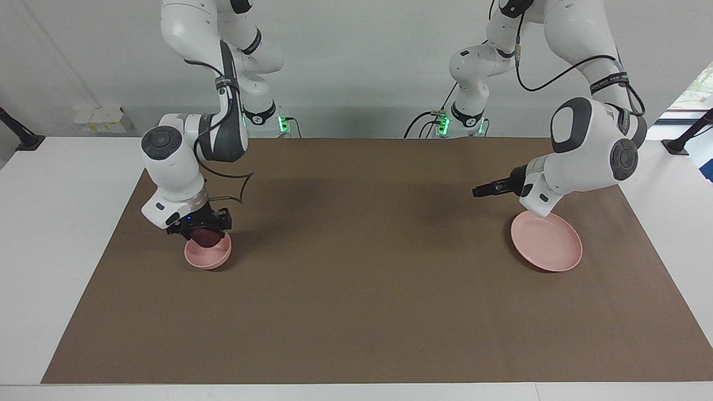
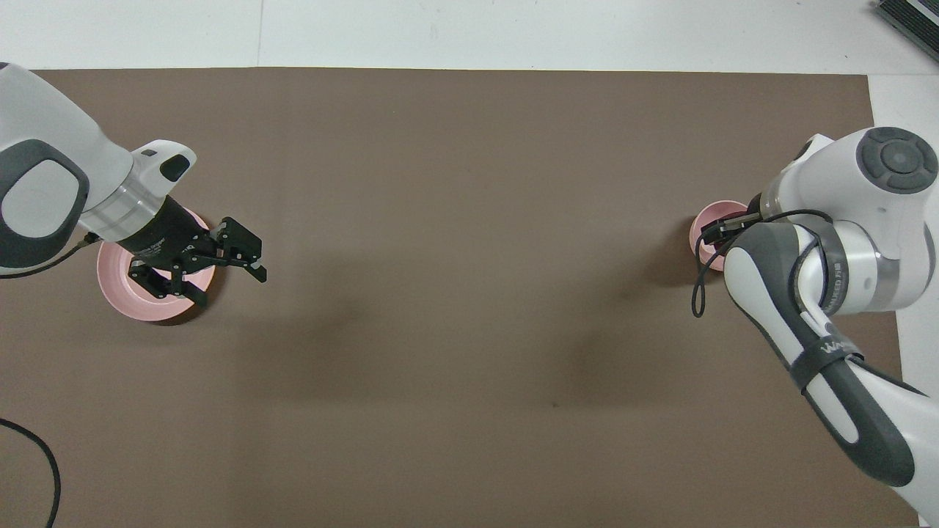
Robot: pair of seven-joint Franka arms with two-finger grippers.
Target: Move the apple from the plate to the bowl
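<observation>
The dark red apple [image 1: 206,239] sits low in the mouth of the small pink bowl [image 1: 207,259], and my right gripper [image 1: 204,233] is shut on it from above. In the overhead view the right arm hides the apple and leaves only part of the bowl [image 2: 702,236] showing. Toward the left arm's end of the table lies the wide pink plate [image 1: 546,243], with nothing on it. My left gripper [image 2: 229,287] hangs open and holds nothing, over the edge of the plate [image 2: 139,304] that faces the middle of the table. In the facing view the left gripper [image 1: 482,191] shows edge-on.
A brown mat [image 1: 356,301] covers most of the white table [image 1: 67,223]. A black cable [image 2: 45,455] loops over the mat near the left arm's base. A dark object [image 2: 910,18] lies at the table's corner farthest from the robots, at the right arm's end.
</observation>
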